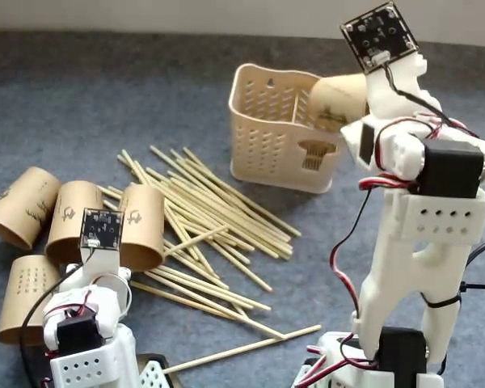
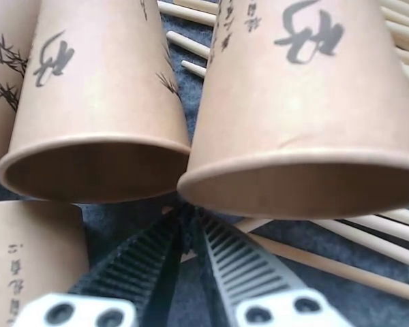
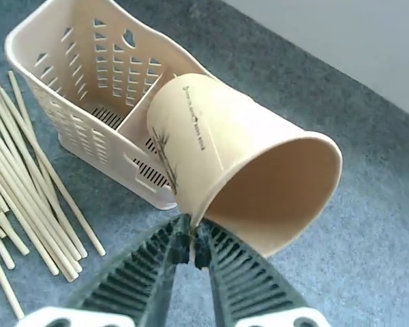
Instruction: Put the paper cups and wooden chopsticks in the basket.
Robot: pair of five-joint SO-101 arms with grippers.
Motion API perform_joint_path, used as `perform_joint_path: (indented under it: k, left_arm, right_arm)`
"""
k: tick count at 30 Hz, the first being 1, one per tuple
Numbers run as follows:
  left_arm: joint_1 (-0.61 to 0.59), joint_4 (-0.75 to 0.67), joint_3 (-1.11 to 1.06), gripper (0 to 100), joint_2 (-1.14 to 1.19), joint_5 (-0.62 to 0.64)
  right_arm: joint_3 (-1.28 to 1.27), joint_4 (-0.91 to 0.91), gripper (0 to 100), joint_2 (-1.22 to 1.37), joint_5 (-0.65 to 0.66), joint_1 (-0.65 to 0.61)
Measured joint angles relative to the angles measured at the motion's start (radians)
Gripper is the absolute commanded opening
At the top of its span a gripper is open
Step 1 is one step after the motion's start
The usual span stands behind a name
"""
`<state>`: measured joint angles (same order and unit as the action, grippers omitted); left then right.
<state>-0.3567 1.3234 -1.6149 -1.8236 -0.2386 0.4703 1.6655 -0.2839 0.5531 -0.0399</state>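
Cup [image 3: 245, 170] dropping is my step now: right claw [image 3: 191, 238] pinches its rim, the cup tilted just ahead at the basket [image 3: 75, 88] rim. Next, I judge, carry it over a compartment and release. Left claw [image 2: 187, 231], pressed together, sits between two lying cups [image 2: 95, 102].
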Motion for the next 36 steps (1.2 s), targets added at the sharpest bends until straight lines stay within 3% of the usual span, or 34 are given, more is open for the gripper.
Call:
perform_joint_path:
  k: [3, 10, 23, 27, 33, 36]
  left_arm:
    - [0.000, 0.000, 0.000, 3, 0.000, 0.000]
    - [0.000, 0.000, 0.000, 3, 0.000, 0.000]
    - [0.000, 0.000, 0.000, 3, 0.000, 0.000]
    - [0.000, 0.000, 0.000, 3, 0.000, 0.000]
    - [0.000, 0.000, 0.000, 3, 0.000, 0.000]
    - [0.000, 0.000, 0.000, 3, 0.000, 0.000]
  right_arm:
    - [0.000, 0.002, 1.9, 0.000, 0.000, -0.031]
    - [0.000, -0.026, 17.7, 0.000, 0.000, -0.051]
    - [-0.051, -0.157, 17.7, -0.002, 0.000, -0.061]
    - [-0.091, -0.218, 17.2, 0.000, -0.084, -0.060]
    - [-0.092, -0.276, 4.5, 0.000, -0.195, -0.063]
    - [-0.107, -0.308, 4.2, 0.000, -0.207, -0.078]
